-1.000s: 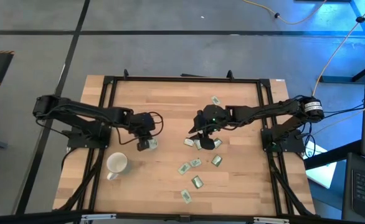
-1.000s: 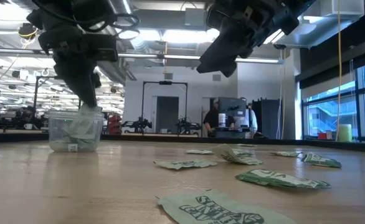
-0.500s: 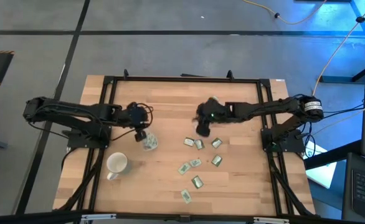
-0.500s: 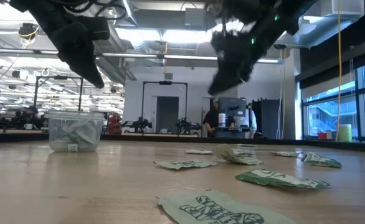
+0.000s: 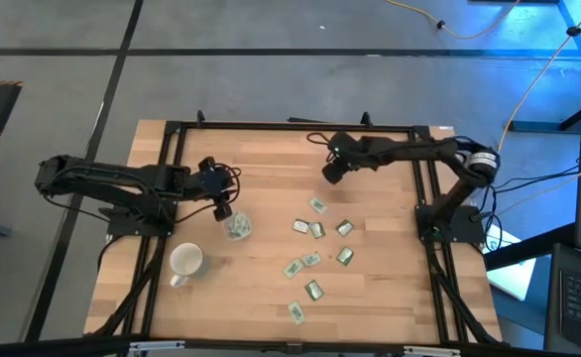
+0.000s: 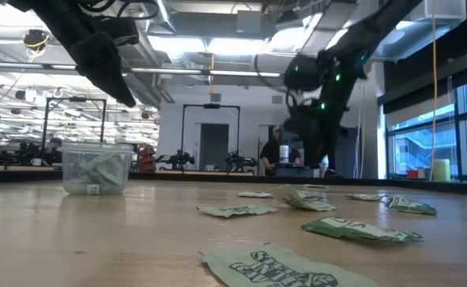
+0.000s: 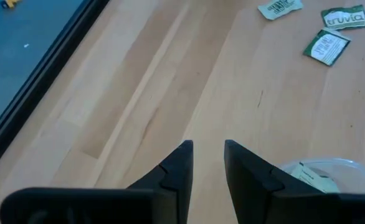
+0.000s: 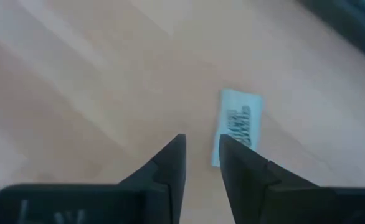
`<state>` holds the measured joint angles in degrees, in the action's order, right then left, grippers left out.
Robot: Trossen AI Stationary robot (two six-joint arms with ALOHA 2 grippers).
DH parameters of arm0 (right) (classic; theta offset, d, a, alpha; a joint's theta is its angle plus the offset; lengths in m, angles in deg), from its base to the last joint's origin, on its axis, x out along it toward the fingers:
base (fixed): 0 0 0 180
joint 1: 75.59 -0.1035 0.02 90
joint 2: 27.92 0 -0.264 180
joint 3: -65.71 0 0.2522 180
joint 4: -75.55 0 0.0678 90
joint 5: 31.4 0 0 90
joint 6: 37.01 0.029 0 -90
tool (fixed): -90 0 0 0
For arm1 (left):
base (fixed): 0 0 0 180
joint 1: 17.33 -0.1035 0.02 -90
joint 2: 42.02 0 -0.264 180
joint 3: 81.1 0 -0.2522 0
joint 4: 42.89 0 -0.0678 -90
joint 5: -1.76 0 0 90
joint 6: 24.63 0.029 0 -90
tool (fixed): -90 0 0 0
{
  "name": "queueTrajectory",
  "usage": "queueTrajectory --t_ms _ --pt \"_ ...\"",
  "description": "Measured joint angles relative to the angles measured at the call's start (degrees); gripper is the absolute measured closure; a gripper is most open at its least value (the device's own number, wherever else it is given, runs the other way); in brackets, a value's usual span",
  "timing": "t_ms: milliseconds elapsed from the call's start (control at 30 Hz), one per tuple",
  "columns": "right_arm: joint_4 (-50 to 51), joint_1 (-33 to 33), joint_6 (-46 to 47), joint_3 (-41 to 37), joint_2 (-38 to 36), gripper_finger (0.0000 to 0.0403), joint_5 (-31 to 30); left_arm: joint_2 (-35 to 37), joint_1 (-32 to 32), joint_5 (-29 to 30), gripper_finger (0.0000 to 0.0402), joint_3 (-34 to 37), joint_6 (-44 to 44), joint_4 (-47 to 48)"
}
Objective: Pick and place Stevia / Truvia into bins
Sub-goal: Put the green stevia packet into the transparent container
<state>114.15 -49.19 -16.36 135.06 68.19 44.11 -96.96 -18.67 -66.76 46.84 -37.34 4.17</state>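
Note:
The clear cup [image 5: 237, 227] stands on the wood left of centre with sachets inside [image 6: 98, 169]; its rim shows in the left wrist view [image 7: 332, 167]. My left gripper [image 5: 221, 206] hangs open just above and to the far left of the cup [image 6: 96, 167], holding nothing [image 7: 208, 146]. Several green-and-white sachets lie flat mid-table [image 5: 315, 230]. My right gripper [image 5: 328, 174] hovers open toward the far edge, its tips [image 8: 201, 140] just short of one lone sachet [image 8: 238, 124] lying flat on the wood. The arm hides that sachet in the high view.
An opaque white mug [image 5: 185, 262] stands near the cup, toward the near-left. More sachets lie toward the near edge [image 5: 313, 290] and one lies close to the low camera [image 6: 285, 267]. A black frame [image 5: 172, 149] borders the table. Bare wood lies between the two grippers.
My left gripper rose out of the cup and drew back toward the far left; the sachets stay in the cup. My right gripper travelled from over the mid-table sachets toward the far edge and came down lower over the wood.

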Motion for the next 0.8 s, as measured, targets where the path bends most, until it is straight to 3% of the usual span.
queueTrajectory --t_ms 433,800 --pt "-0.79 5.39 1.77 0.38 9.47 0.0306 2.71 0.0 -0.01 -0.04 0.0315 0.0 0.0 -0.04" --pt "-0.72 4.93 -0.23 -0.01 7.62 0.0376 3.17 0.0 -0.02 0.02 0.0316 0.0 0.0 -0.06"
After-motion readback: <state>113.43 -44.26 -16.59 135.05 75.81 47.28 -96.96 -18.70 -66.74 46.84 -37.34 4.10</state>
